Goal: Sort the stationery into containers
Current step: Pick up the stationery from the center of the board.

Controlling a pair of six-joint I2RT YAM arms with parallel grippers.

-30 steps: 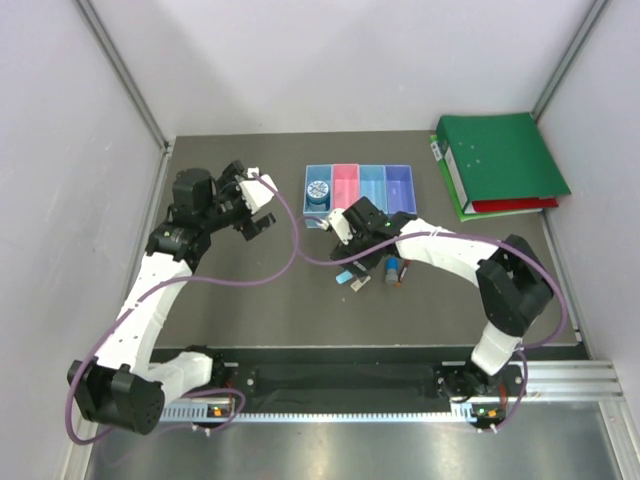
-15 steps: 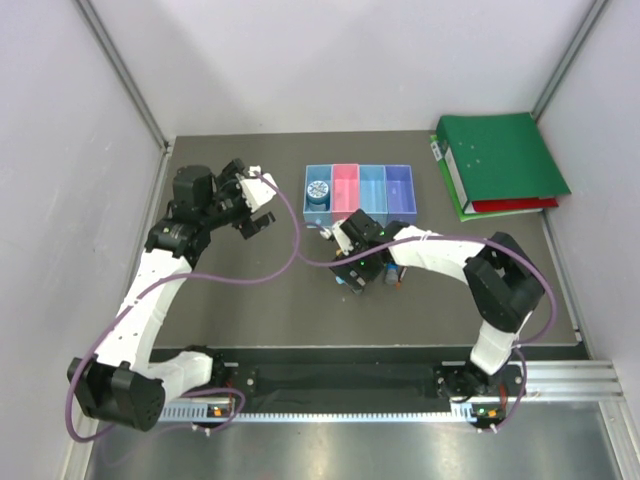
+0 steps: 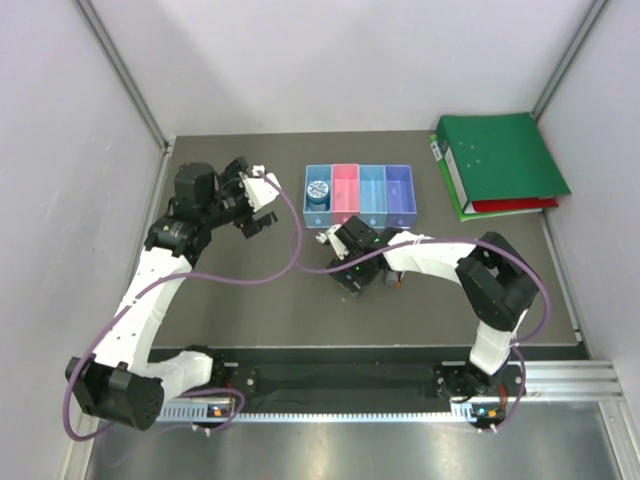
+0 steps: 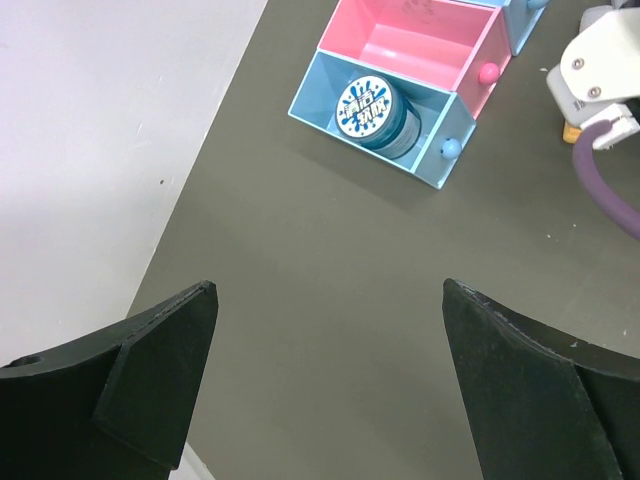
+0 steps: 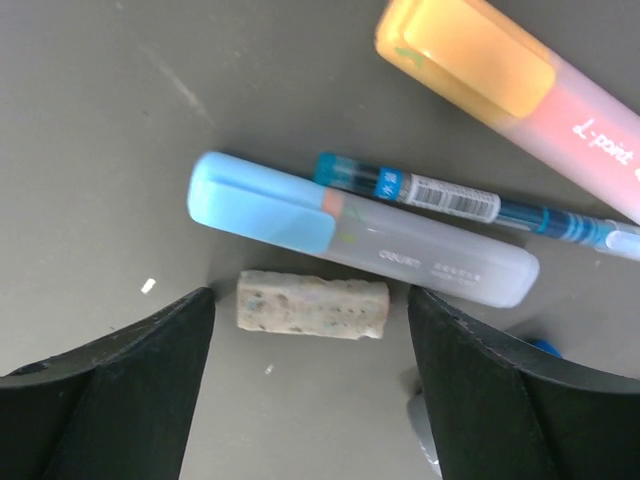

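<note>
Lowered and pulled back toward the near side, the right end effector (image 5: 310,300) now sits right over the loose stationery in the middle of the bench (image 3: 250,300); a second ago it hung higher, close to the containers (image 3: 372,200). The left arm has not shifted. That puts the right arm at the start of a pick, I judge, with the tan eraser (image 5: 330,308) as its target: the eraser lies squarely between the two dark fingers, with bare bench on either side, so the jaws are spread and pinching nothing yet.

The eraser is a short, rough, speckled block with blunt ends. Just beyond it lies the light-blue marker (image 5: 350,235), flat-sided, with an opaque blue cap and a frosted translucent body. A thin blue pen (image 5: 440,200) with a printed label rests along the marker's far side, and the orange-yellow highlighter (image 5: 500,80) lies further out, glossy and chunky.

The left end effector (image 4: 330,300) hangs spread wide and empty over bare bench near the blue bin (image 4: 432,140), where a round blue tub (image 4: 372,108) already sits. The pink bin (image 4: 420,40) beside it looks empty. Both are thin, smooth plastic.
</note>
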